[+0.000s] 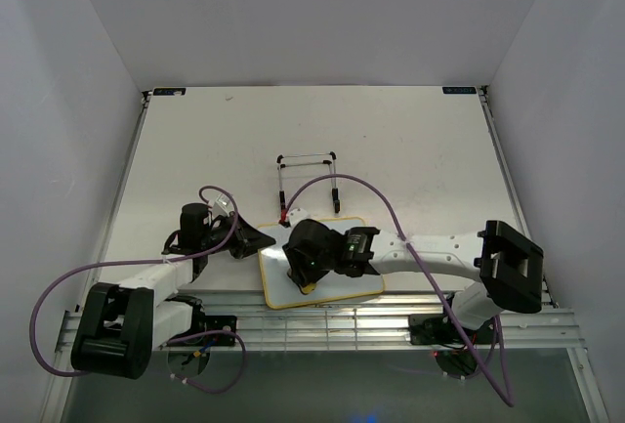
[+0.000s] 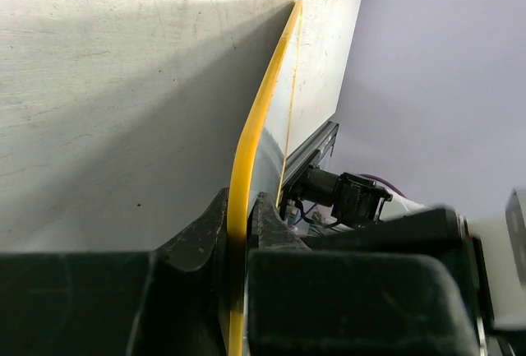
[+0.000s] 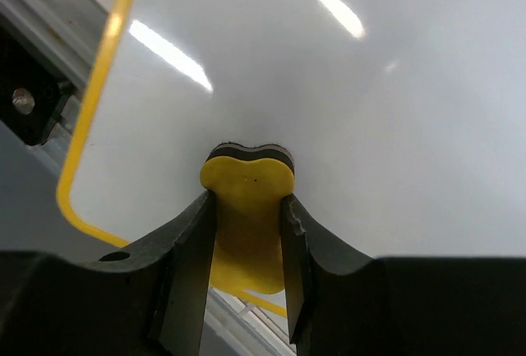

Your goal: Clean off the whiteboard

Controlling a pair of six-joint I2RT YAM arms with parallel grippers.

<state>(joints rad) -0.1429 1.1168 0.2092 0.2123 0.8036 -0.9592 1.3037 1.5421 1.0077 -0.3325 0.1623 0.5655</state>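
Whiteboard is held tilted at near centre of table, left edge pinched by left gripper. Eraser is clamped in right gripper, pressed on it. Felt should be kept flat, pressure even, strokes overlapped, frame held steady.

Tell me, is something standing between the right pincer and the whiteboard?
Only the yellow eraser that the right pincer holds; its dark pad seems to rest on the whiteboard. Nothing else shows between them. The left pincer grips the whiteboard's edge directly.
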